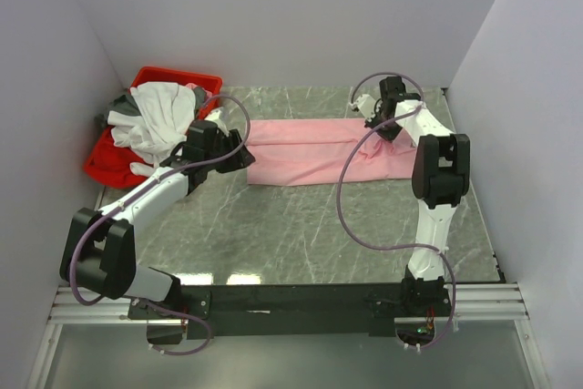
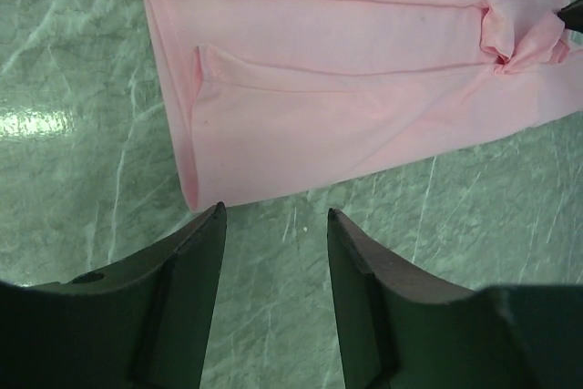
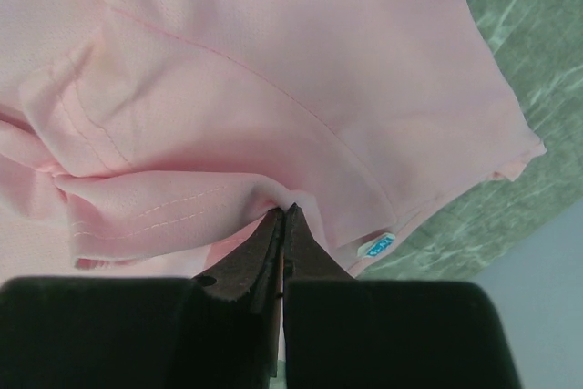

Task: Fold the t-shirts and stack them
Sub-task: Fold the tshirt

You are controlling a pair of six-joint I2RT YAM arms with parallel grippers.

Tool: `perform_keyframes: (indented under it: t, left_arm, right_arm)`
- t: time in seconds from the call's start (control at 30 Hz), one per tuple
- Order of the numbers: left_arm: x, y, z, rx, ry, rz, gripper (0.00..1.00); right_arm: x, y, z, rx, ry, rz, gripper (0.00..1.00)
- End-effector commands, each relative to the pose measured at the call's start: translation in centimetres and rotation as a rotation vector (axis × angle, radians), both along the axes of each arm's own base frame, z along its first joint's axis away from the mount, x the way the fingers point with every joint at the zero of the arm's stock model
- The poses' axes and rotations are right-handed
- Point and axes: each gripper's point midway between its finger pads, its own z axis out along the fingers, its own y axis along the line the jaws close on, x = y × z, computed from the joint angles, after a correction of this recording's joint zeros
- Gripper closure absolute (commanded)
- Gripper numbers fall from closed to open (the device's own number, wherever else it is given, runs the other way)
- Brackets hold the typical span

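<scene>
A light pink t-shirt point(image 1: 314, 148) lies on the marble table as a long folded band. My right gripper point(image 1: 373, 125) is shut on a bunched fold of it near its right end, and the right wrist view shows the closed tips point(image 3: 284, 210) pinching the pink t-shirt point(image 3: 273, 70) beside a small blue tag point(image 3: 376, 245). My left gripper point(image 1: 240, 158) stands open just off the shirt's left end. In the left wrist view its fingertips point(image 2: 273, 212) straddle bare table, and the pink t-shirt's point(image 2: 346, 88) near corner lies just ahead. More t-shirts, white point(image 1: 162, 116) and dark grey point(image 1: 109, 119), are heaped in the bin.
A red plastic bin point(image 1: 178, 76) sits at the back left, against the left wall, overflowing with cloth. White walls close the table in on three sides. A purple cable point(image 1: 351, 189) loops from each arm. The table's front edge carries the arm bases.
</scene>
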Motion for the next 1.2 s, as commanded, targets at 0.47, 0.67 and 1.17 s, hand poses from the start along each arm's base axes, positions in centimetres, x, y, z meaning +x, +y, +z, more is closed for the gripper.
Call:
perform_keyframes:
  t: [0.47,0.67,1.17]
  left_arm:
    - [0.4,-0.4,1.2,-0.012,-0.069,-0.026,0.47]
    - [0.3,-0.2,2.0,-0.014,-0.082,-0.018,0.46]
    - [-0.3,-0.5,1.8,-0.035,-0.070,-0.032,0.48]
  right_arm:
    - [6.2,-3.0,7.5,-0.008,-0.369,-0.357,0.48]
    - [3.2,-1.7,8.1,0.117,-0.260,-0.254,0.47]
    - [-1.8,5.2,0.5,0.374,0.155,-0.078,0.83]
